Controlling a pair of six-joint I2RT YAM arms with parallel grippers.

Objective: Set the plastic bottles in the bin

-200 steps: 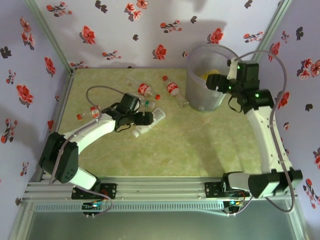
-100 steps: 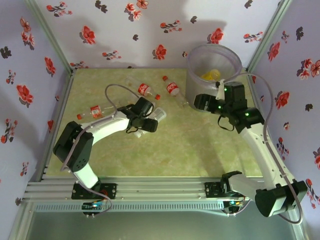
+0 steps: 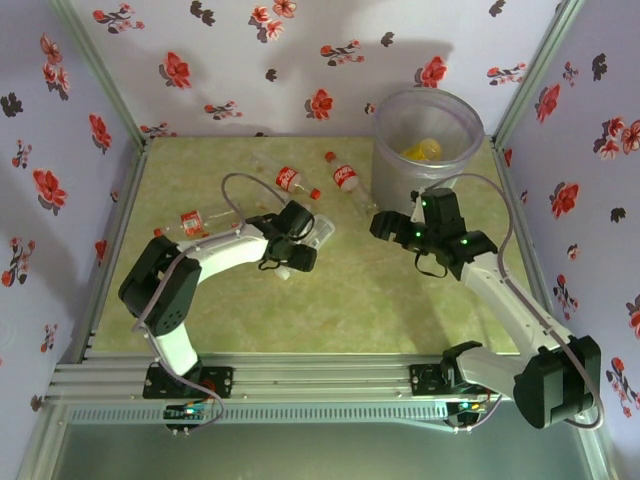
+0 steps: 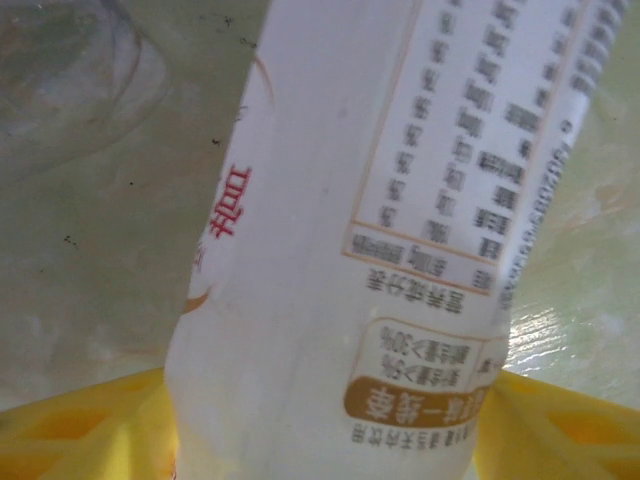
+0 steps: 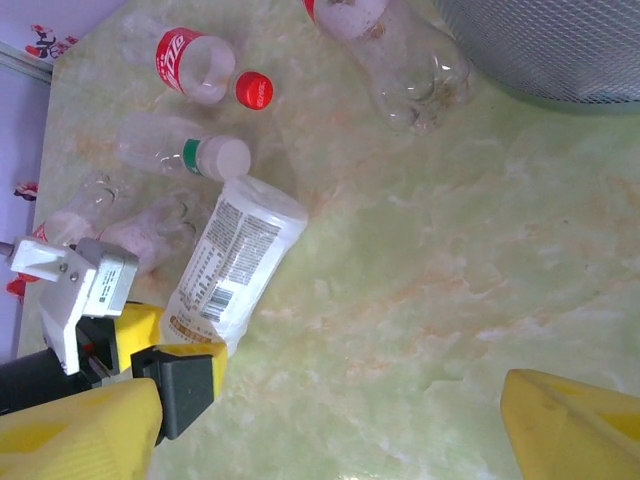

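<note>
A white-labelled bottle lies on the green table with my left gripper closing on its lower end. In the left wrist view the bottle sits between both yellow fingers. My right gripper hovers open over bare table just in front of the bin, its jaws holding nothing. A yellow bottle lies inside the bin. Two red-labelled bottles lie at the back. Another bottle lies at the left.
From the right wrist I see a red-capped bottle, a green-ringed clear bottle, a large clear bottle by the bin wall, and crushed clear ones. Flowered walls close in the table.
My left gripper slid right onto the white-labelled bottle and began closing around it. My right arm swung from over the bin down and left to the table's middle, jaws staying open.
</note>
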